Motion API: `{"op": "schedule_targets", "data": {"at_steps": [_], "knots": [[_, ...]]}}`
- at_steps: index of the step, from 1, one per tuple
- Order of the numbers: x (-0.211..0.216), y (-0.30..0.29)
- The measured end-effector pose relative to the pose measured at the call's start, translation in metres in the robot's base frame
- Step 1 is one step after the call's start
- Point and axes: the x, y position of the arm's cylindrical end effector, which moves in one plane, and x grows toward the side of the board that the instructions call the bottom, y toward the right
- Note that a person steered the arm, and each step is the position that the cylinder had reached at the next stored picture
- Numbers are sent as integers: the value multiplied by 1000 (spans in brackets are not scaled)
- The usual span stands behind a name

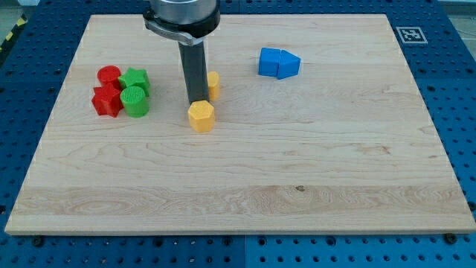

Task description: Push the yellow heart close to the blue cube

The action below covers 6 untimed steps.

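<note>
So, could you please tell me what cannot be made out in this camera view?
- My tip: its very end meets the yellow hexagonal block; contact cannot be confirmed.
- Second yellow block: mostly hidden behind the rod, so its shape is unclear.
- Blue blocks: pressed together; individual shapes are hard to separate.
- Arm above the rod: cut off by the view's top edge.

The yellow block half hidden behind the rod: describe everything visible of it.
Only a small part of this yellow block shows, at the right of the dark rod, which covers the rest, so its shape cannot be made out. It looks like matte plastic and sits flat on the wooden board. My tip lies just below-left of it. A second yellow block sits apart, nearer the view's bottom.
</note>
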Motion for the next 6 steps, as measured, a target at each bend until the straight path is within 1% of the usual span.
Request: {"op": "schedule_targets", "data": {"at_steps": [1,2,4,6], "knots": [[-36,-11],[-41,-11],[-51,16],[-51,18]]}}
